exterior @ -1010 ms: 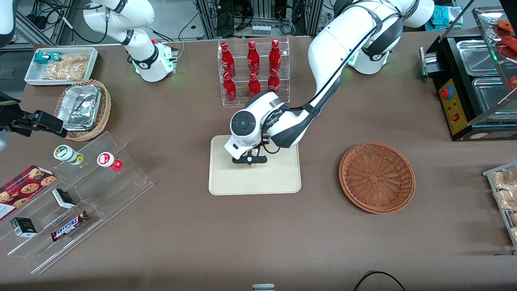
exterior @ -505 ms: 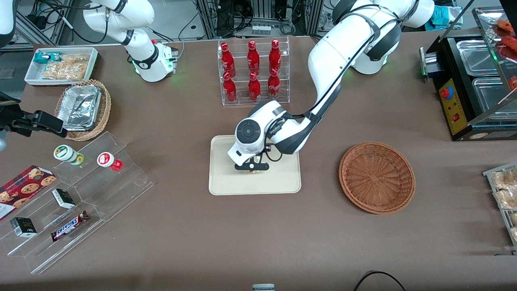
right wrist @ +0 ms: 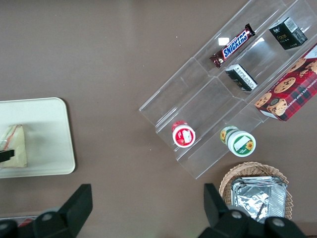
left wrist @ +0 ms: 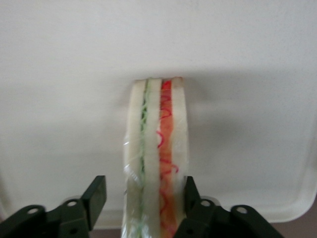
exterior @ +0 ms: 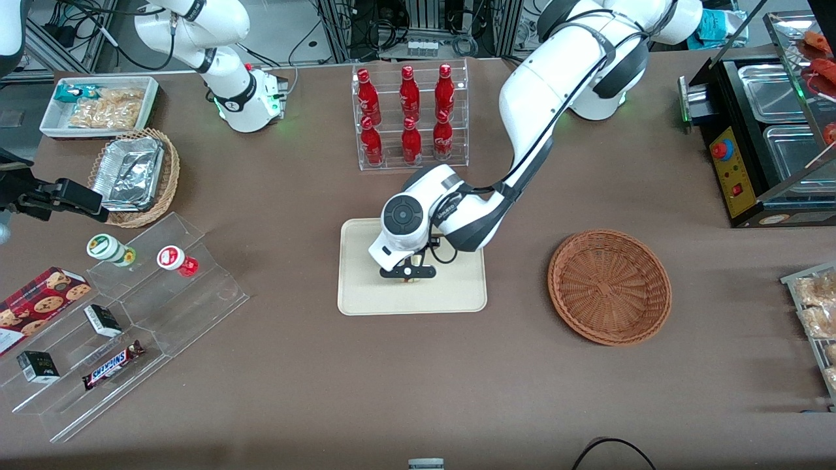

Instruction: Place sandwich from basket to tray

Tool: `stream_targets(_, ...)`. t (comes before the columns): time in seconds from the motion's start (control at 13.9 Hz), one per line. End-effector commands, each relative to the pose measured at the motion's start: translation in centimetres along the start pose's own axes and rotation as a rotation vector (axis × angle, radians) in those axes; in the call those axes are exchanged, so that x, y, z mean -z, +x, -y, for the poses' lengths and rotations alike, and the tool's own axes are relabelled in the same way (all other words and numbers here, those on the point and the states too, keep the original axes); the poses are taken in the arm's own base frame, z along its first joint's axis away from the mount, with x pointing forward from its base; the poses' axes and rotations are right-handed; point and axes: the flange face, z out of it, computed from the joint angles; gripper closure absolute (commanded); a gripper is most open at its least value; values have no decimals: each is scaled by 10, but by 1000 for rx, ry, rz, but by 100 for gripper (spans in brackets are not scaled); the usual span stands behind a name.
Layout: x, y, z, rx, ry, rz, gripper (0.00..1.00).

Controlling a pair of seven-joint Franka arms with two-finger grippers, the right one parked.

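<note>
The sandwich [left wrist: 157, 148], white bread with green and red-orange layers in clear wrap, stands on edge on the cream tray [exterior: 366, 290]. In the front view only a sliver of it [exterior: 411, 279] shows under the gripper [exterior: 408, 271]. It also shows in the right wrist view [right wrist: 15, 146], on the tray [right wrist: 49, 129]. In the left wrist view the gripper [left wrist: 144, 189] straddles the sandwich with its jaws open: one finger [left wrist: 98, 191] stands apart from the bread, the other [left wrist: 190, 191] is against it. The reddish-brown basket [exterior: 609, 286] lies empty, toward the working arm's end of the table.
A clear rack of red bottles [exterior: 409, 114] stands farther from the front camera than the tray. Clear stepped shelves with snacks [exterior: 124, 313], a tan basket with foil trays [exterior: 134, 176] and a white snack box [exterior: 98, 104] lie toward the parked arm's end. A black counter unit [exterior: 764, 130] stands at the working arm's end.
The gripper with the sandwich has moved a little nearer to the front camera and come down onto the tray. It has hardly moved in the last half second.
</note>
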Motion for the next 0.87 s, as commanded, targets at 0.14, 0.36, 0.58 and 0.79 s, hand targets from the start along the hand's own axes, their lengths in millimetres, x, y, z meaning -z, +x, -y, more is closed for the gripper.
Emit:
stream_targets(0.14,162,-12,100,80,101,31,0)
stream_targets(0.36,219,-23,193,78,133,23,0)
stream_targets(0.58,266,-17,297,48,141,73,0)
stream_targets(0.79,309,-26,371,80,127,72,0)
